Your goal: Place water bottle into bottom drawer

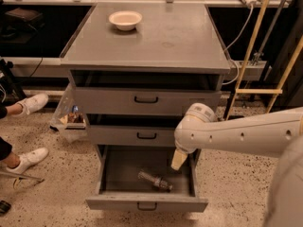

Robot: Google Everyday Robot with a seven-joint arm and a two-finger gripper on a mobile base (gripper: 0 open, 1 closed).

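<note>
The water bottle (155, 180) lies on its side on the floor of the bottom drawer (113, 174), right of the middle and near the front. The drawer is pulled wide open, with its black handle (147, 205) on the front panel. My gripper (179, 160) hangs at the end of the white arm over the drawer's right rear part, just above and to the right of the bottle and apart from it. It holds nothing that I can see.
The two shallower drawers (146, 100) above stand slightly open. A cream bowl (125, 19) sits on the cabinet top. A person's white shoes (28, 104) and a clear bin (71, 119) are on the floor at the left. A yellow ladder (255, 51) stands at the right.
</note>
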